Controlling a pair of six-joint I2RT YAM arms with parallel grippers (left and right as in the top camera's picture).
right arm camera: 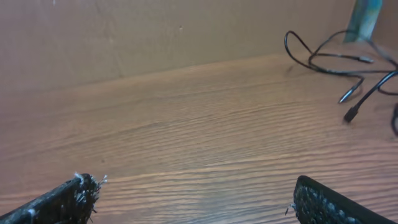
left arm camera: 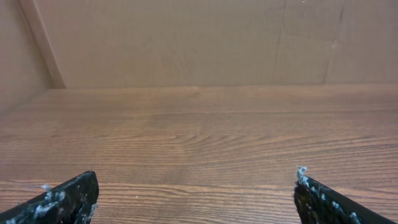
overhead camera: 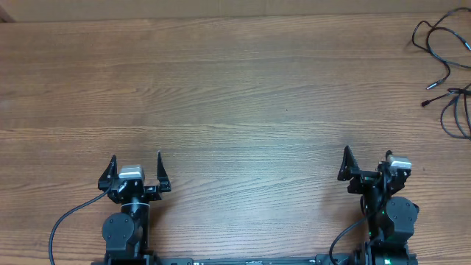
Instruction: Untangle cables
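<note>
The cables point(overhead camera: 446, 68) lie as thin black tangled strands at the table's far right corner, partly cut off by the frame edge. In the right wrist view the cables point(right arm camera: 348, 62) show at the upper right, with small plug ends pointing toward me. My left gripper point(overhead camera: 137, 163) stands open at the near left, far from them, and the left wrist view shows only bare wood between its fingers point(left arm camera: 68, 198). My right gripper point(overhead camera: 367, 157) is open at the near right, well short of the cables, nothing between its fingers point(right arm camera: 323, 202).
The wooden table point(overhead camera: 235, 96) spreads between the arms and the far edge. A brown wall point(left arm camera: 186, 37) rises behind the table. A bluish upright object point(right arm camera: 367, 15) stands behind the cables. Thick black arm cables point(overhead camera: 70, 221) trail near both bases.
</note>
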